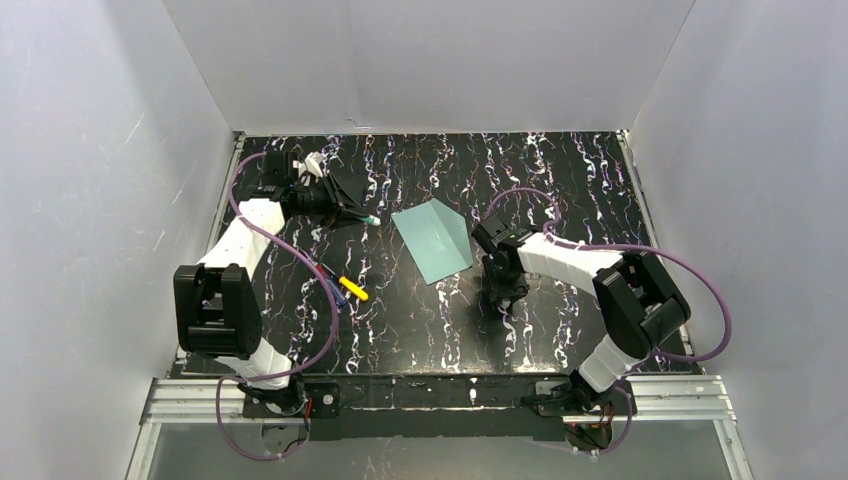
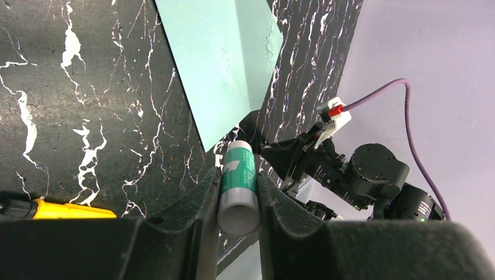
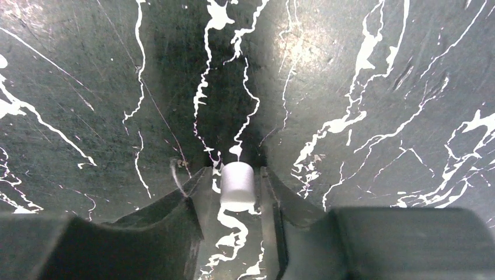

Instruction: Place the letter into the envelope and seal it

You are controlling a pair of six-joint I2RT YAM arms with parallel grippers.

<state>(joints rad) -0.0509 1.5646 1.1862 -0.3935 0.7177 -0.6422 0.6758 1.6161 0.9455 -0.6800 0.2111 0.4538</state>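
- The left end effector (image 2: 238, 174) is closed on a glue stick (image 2: 238, 195), gripping the barrel at mid-length, with the nose aimed at the envelope.
- The teal envelope (image 1: 433, 242) lies mid-worktop, between the two arms. Its flap on the right looks folded along a crease and partly raised.
- The letter shows in no view. My guess is that it already sits inside the envelope, but I cannot confirm that.
- The right end effector (image 3: 235, 170) points down at the dark marbled worktop (image 1: 560, 180), just right of the envelope. Its jaws are narrow around a small white cap (image 3: 237, 186), and I cannot tell whether they pinch it or stand just clear.
- Some coloured screwdrivers (image 1: 345, 285) lie to the near left of the envelope.
- The envelope looks light and thin. It would likely skid on this smooth surface and crease easily.
- I would pin its body flat near the crease while glue runs along the flap edge.
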